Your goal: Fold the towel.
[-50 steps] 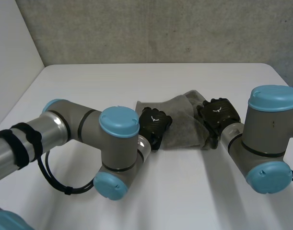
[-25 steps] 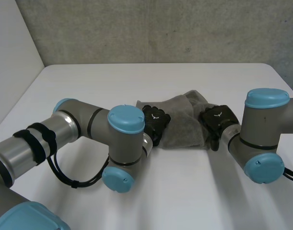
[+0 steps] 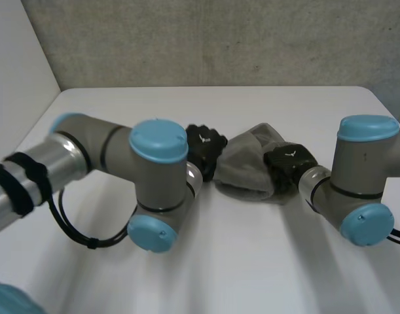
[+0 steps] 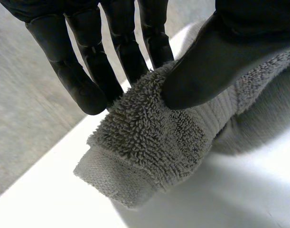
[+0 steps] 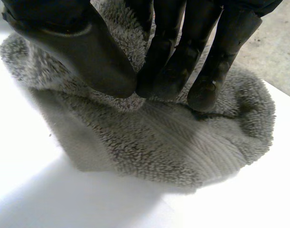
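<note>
In the head view, a grey towel (image 3: 247, 169) is seen bunched at the centre of the frame on the white worktop (image 3: 252, 261). The left hand (image 3: 203, 149) is set at the towel's left edge and the right hand (image 3: 288, 165) at its right edge.

In the left wrist view, a rolled-over edge of the towel (image 4: 149, 142) is pinched between the left hand's thumb (image 4: 211, 66) and its fingers (image 4: 128, 52).

In the right wrist view, the right hand's thumb (image 5: 88, 57) and fingers (image 5: 182, 66) are drawn together on the towel (image 5: 173, 142). A tuft of pile seems to be nipped between them, though the contact is partly hidden by the thumb. Beyond the fingertips the cloth is spread on the worktop (image 5: 50, 199).
</note>
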Robot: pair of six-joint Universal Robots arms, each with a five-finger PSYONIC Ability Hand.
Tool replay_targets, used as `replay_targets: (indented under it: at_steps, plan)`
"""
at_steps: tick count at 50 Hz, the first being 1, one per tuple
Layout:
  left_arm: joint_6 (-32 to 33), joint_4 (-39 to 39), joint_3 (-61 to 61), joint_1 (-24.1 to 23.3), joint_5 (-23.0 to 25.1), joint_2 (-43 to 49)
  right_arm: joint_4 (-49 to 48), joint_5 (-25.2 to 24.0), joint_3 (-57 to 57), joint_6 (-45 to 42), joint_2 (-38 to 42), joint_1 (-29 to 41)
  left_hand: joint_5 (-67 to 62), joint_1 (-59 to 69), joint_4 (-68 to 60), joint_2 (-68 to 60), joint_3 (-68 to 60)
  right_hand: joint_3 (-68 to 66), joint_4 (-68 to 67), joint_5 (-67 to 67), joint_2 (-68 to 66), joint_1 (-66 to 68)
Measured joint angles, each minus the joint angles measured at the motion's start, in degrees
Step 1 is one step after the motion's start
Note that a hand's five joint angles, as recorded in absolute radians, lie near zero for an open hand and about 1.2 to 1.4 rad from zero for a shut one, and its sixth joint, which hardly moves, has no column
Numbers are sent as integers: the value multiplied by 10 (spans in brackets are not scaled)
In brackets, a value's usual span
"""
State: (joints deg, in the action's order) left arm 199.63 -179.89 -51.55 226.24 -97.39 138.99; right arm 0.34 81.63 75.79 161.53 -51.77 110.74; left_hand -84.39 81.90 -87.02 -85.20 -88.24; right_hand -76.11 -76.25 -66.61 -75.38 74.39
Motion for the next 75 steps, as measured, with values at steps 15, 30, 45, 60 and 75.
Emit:
replay_targets:
  at_steps: [15, 30, 45, 60, 75]
  plan:
    - [-99, 72, -14, 26, 0, -191, 119, -42, -63, 12, -173, -39, 0, 0, 0, -3, -1, 0, 0, -1, 0, 0]
    - [-96, 160, 9, 118, -81, -158, 187, -56, -72, -22, -142, -32, -4, 0, 0, -6, -2, 268, 268, 276, 262, -257]
    - [-24, 153, 95, 160, -106, 20, 182, -32, -52, -45, -111, -2, -4, 0, 0, -6, -2, 410, 413, 427, 400, -392]
    - [-18, 139, 165, 201, -128, 56, 185, -36, 43, -122, -128, 6, 75, -61, 116, 89, 127, 410, 413, 423, 400, -392]
    - [-18, 130, 135, 196, -120, 37, 83, -34, 76, -137, -88, 24, 445, -410, 462, 444, 480, 504, 506, 525, 495, -483]
